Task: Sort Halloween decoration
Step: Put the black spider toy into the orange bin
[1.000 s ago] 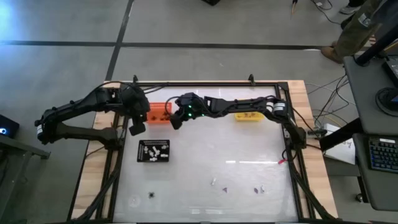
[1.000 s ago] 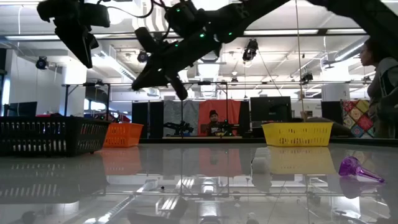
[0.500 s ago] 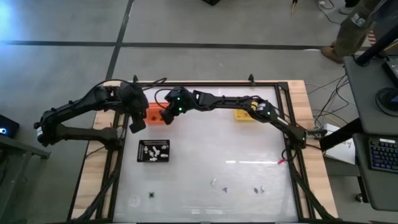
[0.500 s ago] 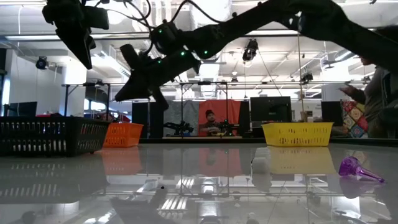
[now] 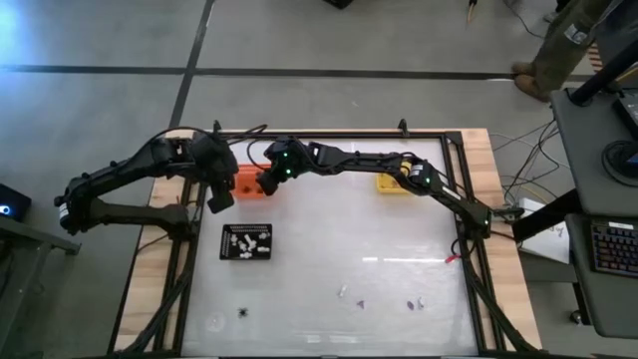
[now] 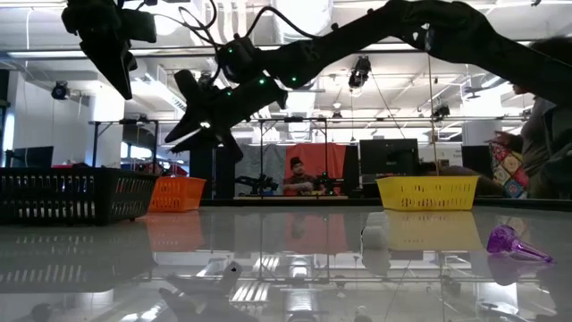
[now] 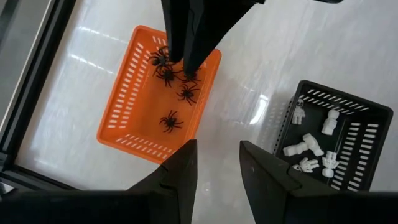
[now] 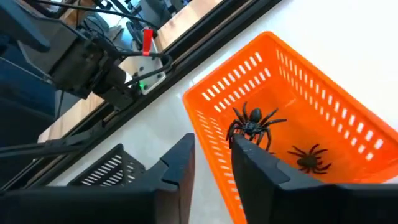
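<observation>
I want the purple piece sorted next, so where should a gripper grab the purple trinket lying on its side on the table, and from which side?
Come straight down on the purple trinket, closing across its rounded wide end. It lies sideways, its thin stem tapering low to the table, leaving little there to pinch. The right gripper, open over the orange tray, could do it.

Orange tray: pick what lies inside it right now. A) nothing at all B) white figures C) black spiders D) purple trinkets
C: the left wrist view shows several black spiders lying in the orange tray, while the white figures sit in the black tray beside it.
</observation>
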